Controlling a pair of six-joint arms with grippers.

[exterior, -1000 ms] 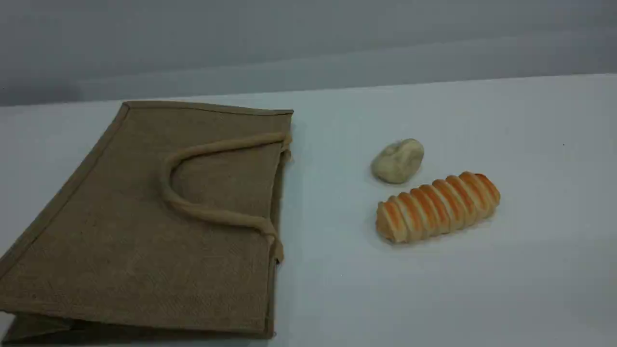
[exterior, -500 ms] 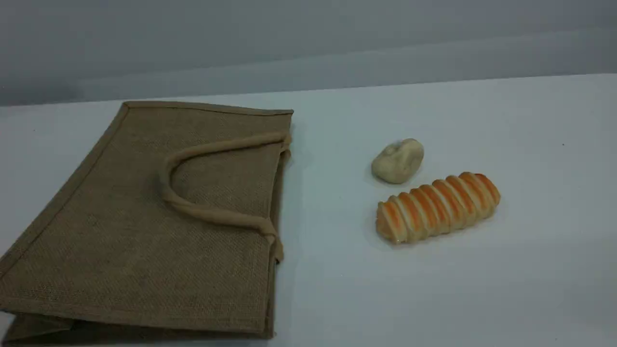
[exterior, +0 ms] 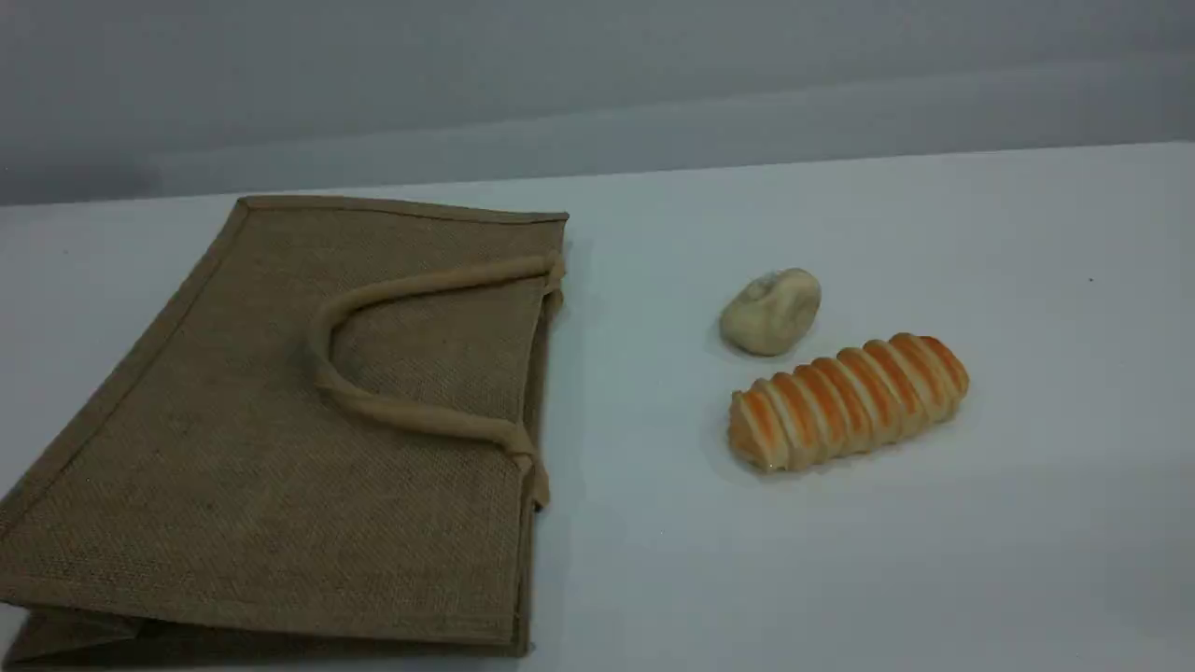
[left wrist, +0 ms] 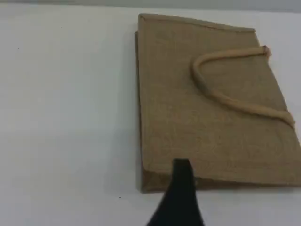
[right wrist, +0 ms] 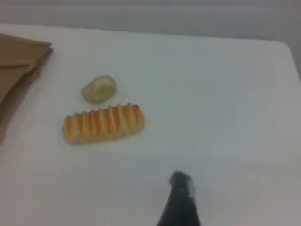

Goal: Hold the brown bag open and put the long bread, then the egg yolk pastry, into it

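Note:
The brown bag (exterior: 233,467) lies flat on the left of the white table, one loop handle (exterior: 401,413) resting on top and its mouth edge facing right. The egg yolk pastry (exterior: 771,312) sits right of the bag, and the long bread (exterior: 848,401) lies just in front of it. Neither arm appears in the scene view. In the left wrist view a dark fingertip (left wrist: 181,167) hovers over the bag (left wrist: 202,103) near its bottom fold. The right wrist view has its fingertip (right wrist: 180,181) above bare table, with the long bread (right wrist: 103,123) and the pastry (right wrist: 99,89) away to the left. Nothing is held.
A grey wall runs behind the table's far edge (exterior: 840,159). In the right wrist view the table's right corner (right wrist: 282,44) shows, and a corner of the bag (right wrist: 21,54) at the left.

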